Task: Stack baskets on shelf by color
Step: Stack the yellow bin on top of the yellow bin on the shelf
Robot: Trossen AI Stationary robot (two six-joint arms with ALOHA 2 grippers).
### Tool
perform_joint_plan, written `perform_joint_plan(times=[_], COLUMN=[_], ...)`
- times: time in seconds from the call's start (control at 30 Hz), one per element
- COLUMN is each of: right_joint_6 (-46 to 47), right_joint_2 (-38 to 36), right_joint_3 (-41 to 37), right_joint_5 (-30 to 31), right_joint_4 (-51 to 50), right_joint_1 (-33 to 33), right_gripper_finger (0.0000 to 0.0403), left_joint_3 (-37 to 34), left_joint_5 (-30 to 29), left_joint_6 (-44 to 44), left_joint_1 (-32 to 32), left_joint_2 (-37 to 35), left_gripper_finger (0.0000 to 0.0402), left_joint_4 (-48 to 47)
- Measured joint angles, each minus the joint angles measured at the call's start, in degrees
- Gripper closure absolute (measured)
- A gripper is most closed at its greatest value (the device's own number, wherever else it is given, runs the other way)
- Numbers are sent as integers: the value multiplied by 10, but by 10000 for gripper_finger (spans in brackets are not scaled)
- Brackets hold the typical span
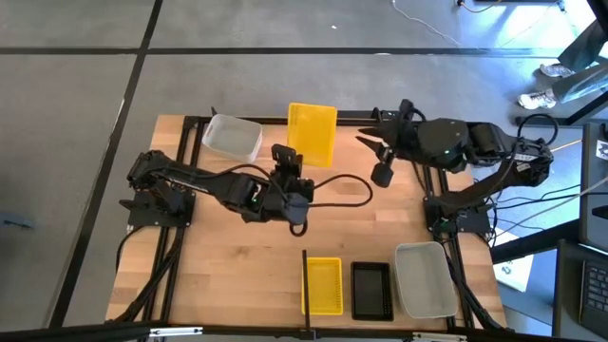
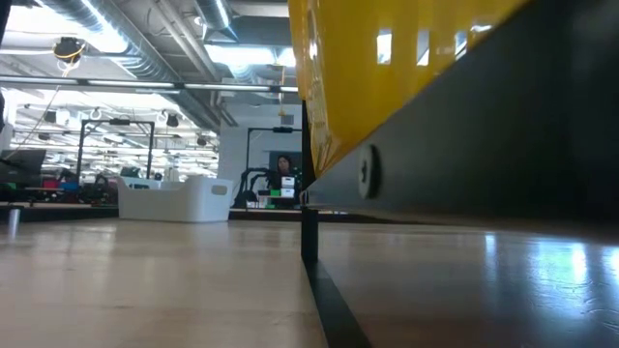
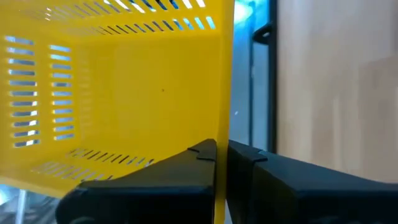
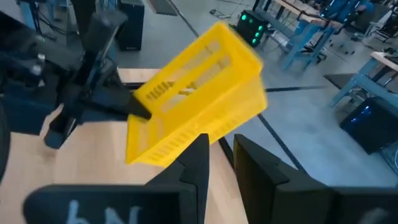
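My left gripper [image 1: 285, 160] is shut on a yellow basket [image 1: 312, 133], held up over the table's far middle. The right wrist view shows this basket [image 4: 199, 93] tipped on its side. My right gripper [image 1: 372, 144] hangs open just right of it, fingers [image 4: 199, 162] pointing toward it and holding nothing. Near the front edge, a yellow basket [image 1: 323, 285], a black basket [image 1: 370, 290] and a translucent basket [image 1: 425, 278] rest on their bottoms in a row beside the shelf's dark upright divider [image 1: 304, 275]. Another translucent basket [image 1: 233, 138] stands at the far left. My left gripper pinches one wall of the yellow basket at its rim [image 3: 221, 134], with one finger inside the basket and one outside. The fingers come nearly level from the table's left side. The basket is lifted clear of the table and sticks out beyond the fingers, tipped on its side.
A black cable [image 1: 342, 195] loops over the table's middle. The low view is partly filled by the near yellow basket [image 2: 387, 58] and the divider [image 2: 309, 242]. Bare planks lie on the near left [image 1: 228, 275]. People's legs [image 1: 551, 85] show beyond the far right corner.
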Motion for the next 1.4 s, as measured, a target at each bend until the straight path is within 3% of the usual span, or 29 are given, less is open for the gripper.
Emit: perform_joint_plan(times=[0.23, 0.47, 1.0, 1.4], right_joint_6=[-146, -206, -222, -185], right_joint_2=[37, 63, 72, 89], right_joint_3=[0, 0, 0, 0], right_joint_5=[6, 82, 165, 150], right_joint_4=[18, 78, 82, 36], right_joint_1=[-2, -2, -2, -39], right_gripper_finger=[331, 331, 331, 331], left_joint_3=[0, 0, 0, 0], left_joint_5=[-6, 6, 6, 6], left_joint_6=[110, 193, 229, 258], left_joint_1=[12, 14, 14, 8], left_joint_2=[0, 0, 0, 0], left_gripper_finger=[402, 401, 401, 401], left_joint_4=[-1, -4, -4, -5])
